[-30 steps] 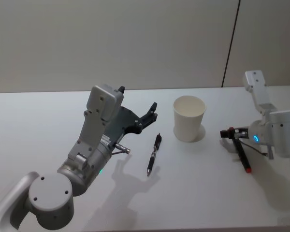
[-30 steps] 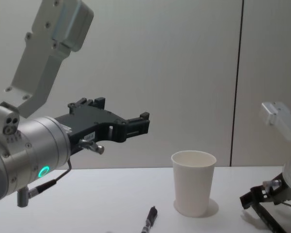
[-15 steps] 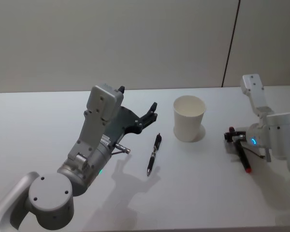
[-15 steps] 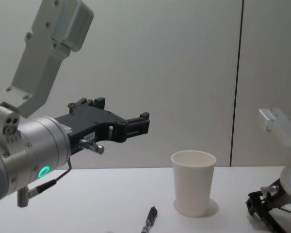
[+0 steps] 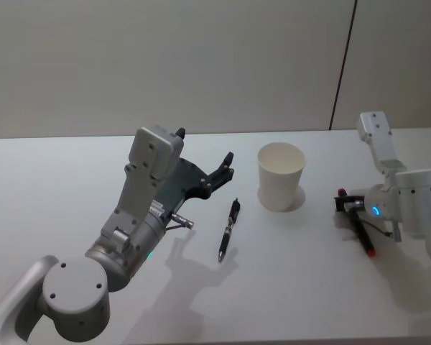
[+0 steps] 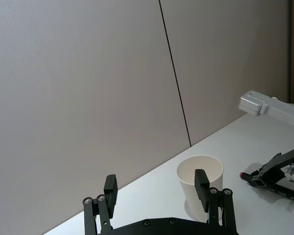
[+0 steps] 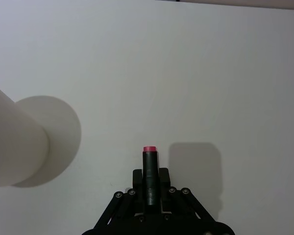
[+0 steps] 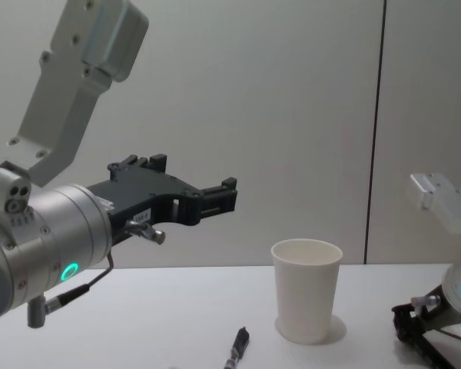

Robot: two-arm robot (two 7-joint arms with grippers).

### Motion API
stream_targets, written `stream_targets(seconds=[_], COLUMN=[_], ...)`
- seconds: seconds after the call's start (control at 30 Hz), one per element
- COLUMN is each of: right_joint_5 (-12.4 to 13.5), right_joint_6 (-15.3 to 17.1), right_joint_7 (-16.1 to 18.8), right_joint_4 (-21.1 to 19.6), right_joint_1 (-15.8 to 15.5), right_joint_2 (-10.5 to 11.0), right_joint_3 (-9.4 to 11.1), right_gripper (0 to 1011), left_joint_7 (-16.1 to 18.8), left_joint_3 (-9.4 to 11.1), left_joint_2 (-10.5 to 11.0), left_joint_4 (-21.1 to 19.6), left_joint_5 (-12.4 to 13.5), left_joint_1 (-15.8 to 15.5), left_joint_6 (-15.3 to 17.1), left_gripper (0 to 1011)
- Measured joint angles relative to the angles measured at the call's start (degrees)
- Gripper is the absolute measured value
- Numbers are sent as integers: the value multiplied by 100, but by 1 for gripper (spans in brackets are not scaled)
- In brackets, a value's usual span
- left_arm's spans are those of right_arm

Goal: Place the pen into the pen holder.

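On the right side of the flat white table [image 5: 72,172], the right gripper [image 5: 343,203] sits low, just above the table top, and is closed tight on a dark pen with a red end [image 5: 359,231]. From the right wrist view, the gripper [image 7: 150,177] pinches the pen [image 7: 149,166] in the middle of its two fingers, and the pink-red end pokes out in front. I cannot tell if the pen touches the table. The tall white paper cup [image 5: 280,176] stands upright near the middle of the table, to the left of this pen and apart from it. A second pen, black and thin [image 5: 228,230], lies flat on the table just left of the cup, not touching it. The left gripper [image 6: 156,188] hangs in the air above the table, to the left of the black pen, with its two black fingers [image 6: 110,188] spread wide and nothing between them. The cup [image 6: 213,171] shows beyond those fingers.
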Motion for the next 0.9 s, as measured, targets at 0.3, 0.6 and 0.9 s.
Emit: stream_targets(seconds=[0.3,0.6,0.9], right_joint_5=[22,22,5], right_joint_6=[-216,-583,-1087], right_joint_7=[-17,32,96], right_joint_4=[-246,-778,-1367], right_joint_1=[-121,-374,-676], right_joint_2=[26,99,176], right_joint_3=[40,65,66], right_gripper=[183,183,183], left_joint_7=[0,0,0], left_joint_3=[0,0,0], left_joint_2=[0,0,0], left_joint_4=[0,0,0], left_joint_5=[0,0,0], left_joint_1=[0,0,0], left_joint_6=[0,0,0], left_gripper=[1003,1003,1003])
